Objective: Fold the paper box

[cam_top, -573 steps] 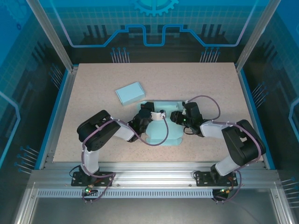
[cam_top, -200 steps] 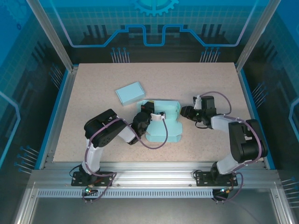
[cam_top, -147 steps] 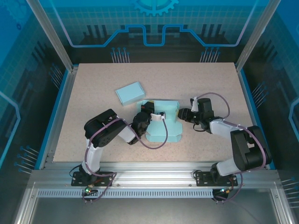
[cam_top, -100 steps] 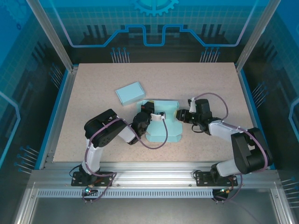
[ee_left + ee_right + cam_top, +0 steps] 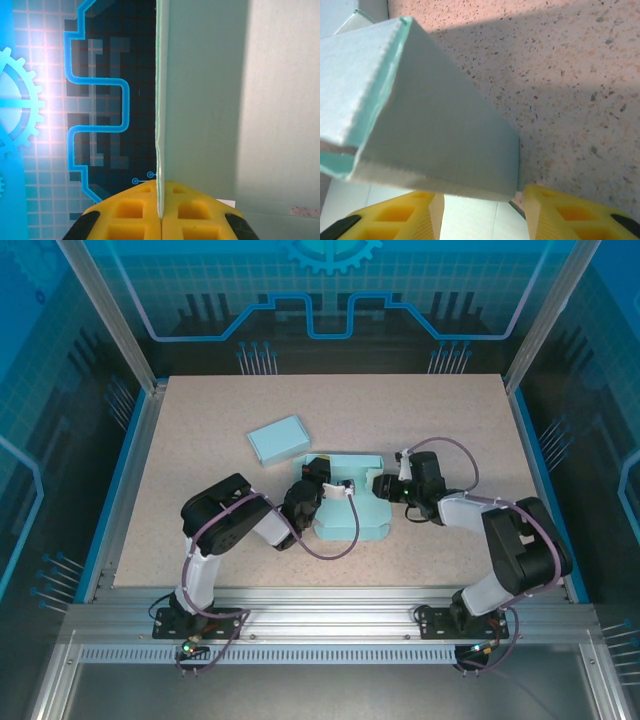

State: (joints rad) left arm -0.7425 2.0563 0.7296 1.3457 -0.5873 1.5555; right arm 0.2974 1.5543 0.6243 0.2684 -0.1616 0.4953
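The pale teal paper box (image 5: 352,508) lies partly folded at the middle of the table. My left gripper (image 5: 320,491) is at the box's left side, shut on a thin upright wall of it; in the left wrist view the yellow fingers (image 5: 132,212) pinch the card's edge (image 5: 159,150). My right gripper (image 5: 386,488) is at the box's right side and open. In the right wrist view a raised flap (image 5: 435,130) of the box stands just in front of the spread yellow fingertips (image 5: 560,215), which are not touching it on both sides.
A second, closed teal box (image 5: 278,439) lies behind and to the left of the folding spot. The speckled table (image 5: 450,420) has free room at the back and right. Blue enclosure walls (image 5: 130,450) border the table.
The right gripper has moved right and then back left, up to the box's right flap, and its jaws have widened. The left gripper keeps its hold and has not moved.
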